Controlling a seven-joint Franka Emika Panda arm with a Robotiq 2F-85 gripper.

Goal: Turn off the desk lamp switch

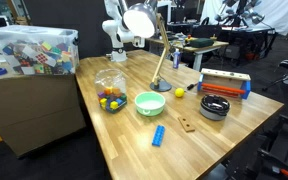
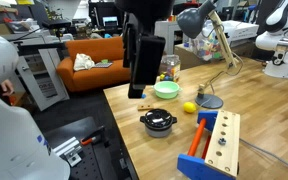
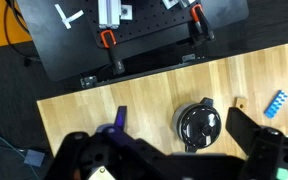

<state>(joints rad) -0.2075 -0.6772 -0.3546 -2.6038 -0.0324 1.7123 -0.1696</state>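
Observation:
The desk lamp stands on the wooden table in both exterior views. Its silver-grey dome head [image 1: 137, 22] looks bright inside, and a thin wooden arm slants down to a small round base [image 1: 162, 87]. The head [image 2: 196, 20] and base [image 2: 209, 100] also show from the opposite side. My black gripper [image 2: 142, 78] hangs high above the table, apart from the lamp. In the wrist view its fingers [image 3: 174, 160] are spread wide and empty above a black pot [image 3: 197, 125]. The lamp and its switch do not show in the wrist view.
On the table are a green bowl [image 1: 149, 103], a clear tub of coloured balls [image 1: 110, 92], a yellow ball [image 1: 179, 93], the black pot [image 1: 214, 107], a blue-and-orange box [image 1: 225, 84], a blue piece [image 1: 158, 135] and a small wooden block [image 1: 187, 124]. The white robot arm [image 1: 114, 30] rises behind the lamp.

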